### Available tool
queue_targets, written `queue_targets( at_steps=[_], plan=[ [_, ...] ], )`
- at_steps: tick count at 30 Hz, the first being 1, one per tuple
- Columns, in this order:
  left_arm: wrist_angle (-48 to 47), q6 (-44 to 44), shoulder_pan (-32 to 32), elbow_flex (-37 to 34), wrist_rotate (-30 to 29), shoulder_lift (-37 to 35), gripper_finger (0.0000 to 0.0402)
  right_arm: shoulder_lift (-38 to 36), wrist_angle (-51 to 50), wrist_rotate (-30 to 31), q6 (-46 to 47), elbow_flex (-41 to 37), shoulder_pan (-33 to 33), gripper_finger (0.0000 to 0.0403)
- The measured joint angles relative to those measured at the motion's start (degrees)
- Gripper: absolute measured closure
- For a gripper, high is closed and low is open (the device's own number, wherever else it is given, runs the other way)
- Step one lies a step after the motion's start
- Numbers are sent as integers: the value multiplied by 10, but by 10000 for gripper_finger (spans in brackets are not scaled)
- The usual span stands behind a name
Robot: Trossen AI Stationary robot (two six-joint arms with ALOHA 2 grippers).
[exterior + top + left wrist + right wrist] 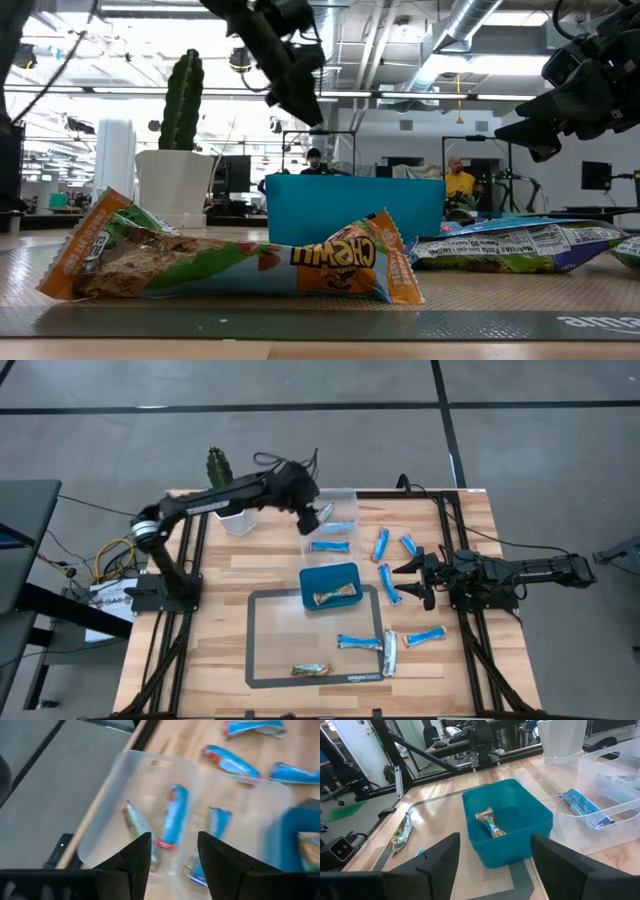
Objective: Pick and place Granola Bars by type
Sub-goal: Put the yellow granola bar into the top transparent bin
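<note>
Bars point(391, 595) in crinkly wrappers look light, soft and slippery; best pinched across the middle. Most lie near the worktop's right edge. Left pincer point(318, 515) hangs spread, seemingly empty, over the clear bin point(150, 775); right pincer point(414, 580) waits spread.

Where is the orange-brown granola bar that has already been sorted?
In the high view, the orange-brown bar lies inside the teal tray at the table's middle, on the grey mat's far edge.

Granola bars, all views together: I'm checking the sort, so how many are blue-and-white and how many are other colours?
Blue-and-white bars: 7
Other-coloured bars: 4, one of them in the teal tray and one in the clear bin
Total: 11
</note>
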Motion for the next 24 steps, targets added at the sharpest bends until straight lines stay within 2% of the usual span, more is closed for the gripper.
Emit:
queue_targets(
  at_steps=[7, 12, 18, 24],
  plan=[
    [79, -57, -96, -176, -1, -153, 249, 0, 0, 0, 0, 0, 0, 168],
    [72, -98, -201, -245, 6, -224, 249, 0, 0, 0, 0, 0, 0, 168],
    [17, -182, -327, -271, -9, -240, 249, 0, 0, 0, 0, 0, 0, 168],
    [6, -259, -422, -298, -34, -234, 249, 0, 0, 0, 0, 0, 0, 168]
  ],
)
